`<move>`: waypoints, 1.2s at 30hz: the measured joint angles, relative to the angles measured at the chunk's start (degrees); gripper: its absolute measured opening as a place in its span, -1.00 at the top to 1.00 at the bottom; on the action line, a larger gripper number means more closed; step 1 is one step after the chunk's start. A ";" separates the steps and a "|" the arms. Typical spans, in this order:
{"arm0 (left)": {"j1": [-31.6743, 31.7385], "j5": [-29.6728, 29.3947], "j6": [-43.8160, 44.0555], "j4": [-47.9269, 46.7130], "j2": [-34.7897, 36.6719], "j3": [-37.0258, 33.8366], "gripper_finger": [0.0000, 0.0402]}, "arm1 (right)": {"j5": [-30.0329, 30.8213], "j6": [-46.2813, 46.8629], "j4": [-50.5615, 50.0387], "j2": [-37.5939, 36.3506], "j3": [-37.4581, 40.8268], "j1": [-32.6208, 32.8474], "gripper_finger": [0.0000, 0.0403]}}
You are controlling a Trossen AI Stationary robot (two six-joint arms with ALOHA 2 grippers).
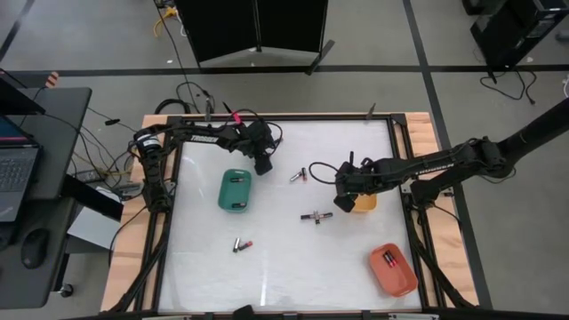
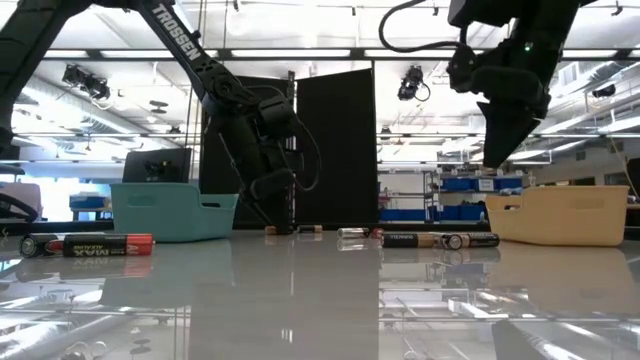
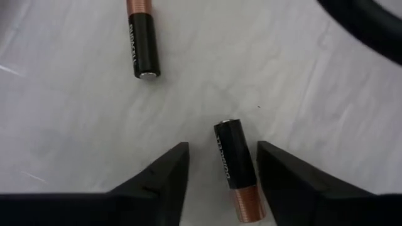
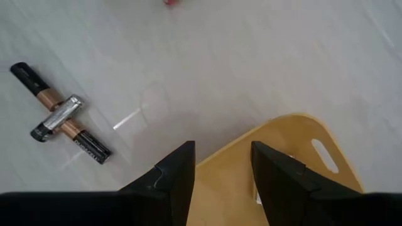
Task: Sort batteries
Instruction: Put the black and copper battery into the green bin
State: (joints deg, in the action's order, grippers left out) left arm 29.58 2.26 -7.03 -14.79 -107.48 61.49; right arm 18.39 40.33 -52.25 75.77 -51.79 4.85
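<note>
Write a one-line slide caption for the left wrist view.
Open left pincer straddling a black-and-copper cylindrical battery on the white table; a second similar battery lies beyond.

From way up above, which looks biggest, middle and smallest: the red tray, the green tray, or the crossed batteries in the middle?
1. Red tray: biggest.
2. Green tray: middle.
3. Crossed batteries: smallest.

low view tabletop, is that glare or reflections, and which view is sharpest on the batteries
Low view: the glossy table mirrors the ceiling lights and the batteries, with near cells soft. High view: a faint glare streak. Left wrist view is sharpest, with the label legible on the battery between the open left gripper.
</note>
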 joint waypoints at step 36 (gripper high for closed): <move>-15.58 -0.69 -5.37 -3.86 31.12 -4.00 0.78 | 5.91 -31.03 40.32 0.01 8.51 0.04 0.96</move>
State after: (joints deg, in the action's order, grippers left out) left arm 14.01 1.58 -12.40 -18.64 -76.36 57.49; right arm 24.30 9.29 -11.93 75.78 -43.28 4.90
